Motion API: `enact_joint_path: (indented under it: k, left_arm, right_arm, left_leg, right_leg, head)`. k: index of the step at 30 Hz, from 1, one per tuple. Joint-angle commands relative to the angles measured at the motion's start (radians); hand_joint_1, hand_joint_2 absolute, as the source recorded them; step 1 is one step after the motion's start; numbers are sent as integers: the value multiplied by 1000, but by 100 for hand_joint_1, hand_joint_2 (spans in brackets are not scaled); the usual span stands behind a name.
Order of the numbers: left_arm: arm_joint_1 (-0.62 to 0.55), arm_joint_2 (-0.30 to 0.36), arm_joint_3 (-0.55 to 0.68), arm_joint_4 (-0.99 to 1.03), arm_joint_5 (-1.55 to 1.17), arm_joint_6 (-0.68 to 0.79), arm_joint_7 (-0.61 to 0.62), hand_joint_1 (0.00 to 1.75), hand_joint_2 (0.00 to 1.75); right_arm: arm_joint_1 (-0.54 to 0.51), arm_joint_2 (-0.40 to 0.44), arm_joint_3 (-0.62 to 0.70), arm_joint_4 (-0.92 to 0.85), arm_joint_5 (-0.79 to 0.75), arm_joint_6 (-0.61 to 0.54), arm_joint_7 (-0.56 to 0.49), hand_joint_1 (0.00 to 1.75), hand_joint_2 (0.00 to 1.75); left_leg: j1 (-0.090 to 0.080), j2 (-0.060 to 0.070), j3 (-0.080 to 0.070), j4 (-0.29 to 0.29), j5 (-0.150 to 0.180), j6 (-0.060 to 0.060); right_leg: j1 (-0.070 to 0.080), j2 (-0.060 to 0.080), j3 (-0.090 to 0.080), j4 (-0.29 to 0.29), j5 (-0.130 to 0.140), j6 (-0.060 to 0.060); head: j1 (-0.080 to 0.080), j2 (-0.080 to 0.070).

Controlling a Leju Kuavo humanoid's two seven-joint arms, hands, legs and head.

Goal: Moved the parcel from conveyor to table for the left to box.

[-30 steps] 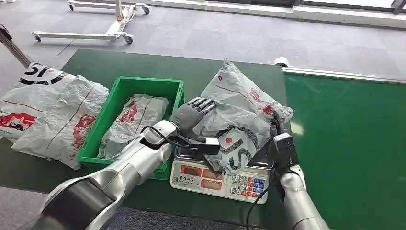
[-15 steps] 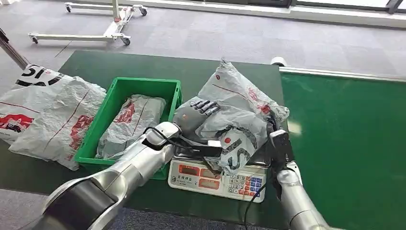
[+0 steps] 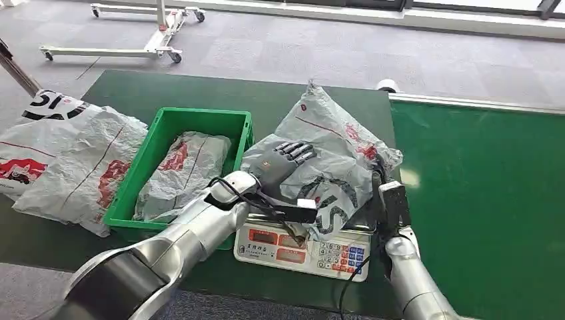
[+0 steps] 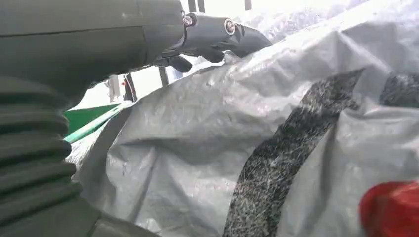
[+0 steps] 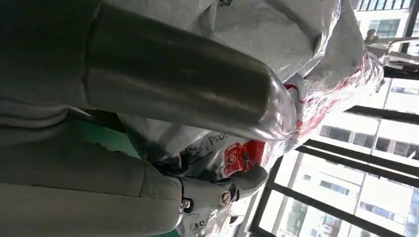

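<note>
Your parcel (image 3: 333, 157) is a grey plastic mailer bag with red and black print, lying crumpled on top of the weighing scale (image 3: 303, 248) at the near edge of the green table (image 3: 200, 90), just beside the green crate (image 3: 178, 125). It looks soft and light, with loose, slick film that will likely slide and fold under pressure, so you would do best to gather a bunched fold or cup the bulk from both sides rather than pinch a flat face. Your left hand (image 3: 280, 163) rests on the bag's upper left side with fingers spread over the film; it has not actually closed on any of it. Your right hand (image 5: 217, 192) sits against the bag's right flank, its fingers touching the plastic, though a real grip isn't visible either. Another bagged parcel (image 3: 183, 170) already lies in the crate, larger bags (image 3: 66, 157) lie left of it, and the conveyor (image 3: 486, 193) runs to your right.
</note>
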Motion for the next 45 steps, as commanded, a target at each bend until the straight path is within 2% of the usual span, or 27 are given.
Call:
enact_joint_path:
  k: [1,4,5,19,22,45]
  left_arm:
    - [1,-13,-66,43,49,-38,-78,0,175]
    - [25,-30,-79,43,59,-44,-83,0,175]
    - [28,-33,-79,43,61,-43,-83,0,0]
    - [52,-42,-84,43,81,-52,-97,0,0]
    - [52,-42,-84,43,81,-52,-97,0,0]
    - [72,-50,-84,43,95,-63,-106,0,0]
  right_arm:
    - [26,5,48,52,-28,-2,1,0,0]
    - [30,1,52,52,-34,-1,1,0,0]
    - [29,2,52,52,-35,0,1,0,0]
    - [35,3,60,53,-40,-5,1,0,0]
    - [35,3,60,53,-40,-5,1,0,0]
    - [33,5,62,60,-50,-5,1,0,0]
  left_leg:
    - [1,-4,1,-1,0,0]
    - [1,-6,3,-3,1,1]
    - [1,-5,3,-2,0,0]
    - [0,-2,0,0,-1,0]
    - [0,-5,1,-2,0,0]
    - [0,-5,1,-2,0,0]
  right_leg:
    - [0,3,1,-1,0,-1]
    - [0,5,3,-3,0,-1]
    - [0,4,3,-3,0,-1]
    - [0,3,0,0,0,0]
    - [0,6,0,-2,0,-1]
    - [-1,7,0,-2,0,-1]
  head:
    - [0,0]
    - [0,0]
    - [0,0]
    - [0,0]
    - [0,0]
    - [0,0]
